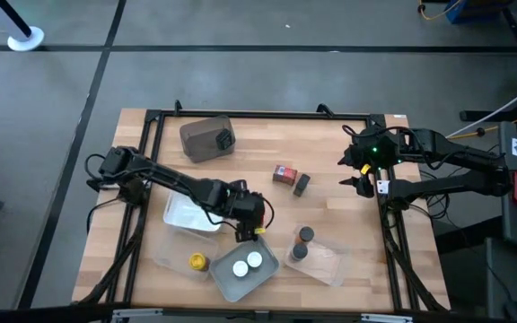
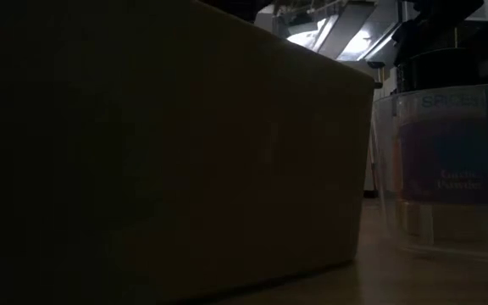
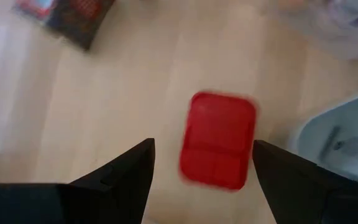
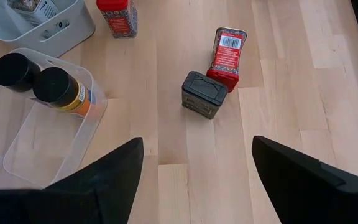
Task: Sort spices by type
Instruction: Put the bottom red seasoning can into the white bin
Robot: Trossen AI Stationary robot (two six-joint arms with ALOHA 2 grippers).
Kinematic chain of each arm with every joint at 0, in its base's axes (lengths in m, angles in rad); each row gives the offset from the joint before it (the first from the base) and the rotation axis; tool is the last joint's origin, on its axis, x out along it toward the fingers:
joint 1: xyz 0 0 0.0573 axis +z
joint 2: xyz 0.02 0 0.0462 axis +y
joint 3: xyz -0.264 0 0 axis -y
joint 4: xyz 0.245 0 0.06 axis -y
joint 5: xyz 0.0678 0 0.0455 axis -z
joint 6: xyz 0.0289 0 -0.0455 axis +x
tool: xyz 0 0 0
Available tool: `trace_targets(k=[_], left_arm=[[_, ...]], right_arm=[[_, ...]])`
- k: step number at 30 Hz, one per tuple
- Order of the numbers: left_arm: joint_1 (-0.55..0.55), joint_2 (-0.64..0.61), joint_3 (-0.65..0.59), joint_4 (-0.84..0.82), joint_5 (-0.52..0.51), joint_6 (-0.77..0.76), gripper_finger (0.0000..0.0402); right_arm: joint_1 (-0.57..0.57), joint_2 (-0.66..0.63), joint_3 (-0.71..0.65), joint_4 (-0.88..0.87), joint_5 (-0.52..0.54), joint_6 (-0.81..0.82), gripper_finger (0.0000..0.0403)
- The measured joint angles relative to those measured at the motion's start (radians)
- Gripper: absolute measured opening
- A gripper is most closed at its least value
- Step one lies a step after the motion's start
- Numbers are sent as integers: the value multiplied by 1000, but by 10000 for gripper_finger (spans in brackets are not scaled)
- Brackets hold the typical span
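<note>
While the grey tray (image 1: 225,285) already holds two white-lidded jars (image 1: 248,264) and the clear tray (image 1: 330,262) two dark-lidded jars (image 4: 35,79), the sort looks roughly half done. The left gripper (image 3: 202,163), fingers apart, hovers over an upright red box (image 3: 218,139). A second red box (image 4: 227,50) and black box (image 4: 203,93) lie mid-table; the right gripper (image 4: 197,167) waits open

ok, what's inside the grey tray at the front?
In the high view the grey tray holds two white-lidded jars side by side. The left gripper hangs at its far rim, so anything beneath the arm there is hidden.
</note>
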Motion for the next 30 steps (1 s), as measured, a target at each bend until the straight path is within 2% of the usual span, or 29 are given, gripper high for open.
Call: trace_targets(k=[5, 12, 17, 30], left_arm=[[12, 0, -42, 95, 42, 69, 253], [18, 0, -87, 126, 47, 65, 253], [17, 0, -126, 188, 104, 61, 253], [33, 0, -176, 252, 98, 82, 253]], right_arm=[[0, 0, 0, 0, 0, 0, 301], [0, 0, 0, 0, 0, 0, 301], [0, 0, 0, 0, 0, 0, 301], [0, 0, 0, 0, 0, 0, 301]])
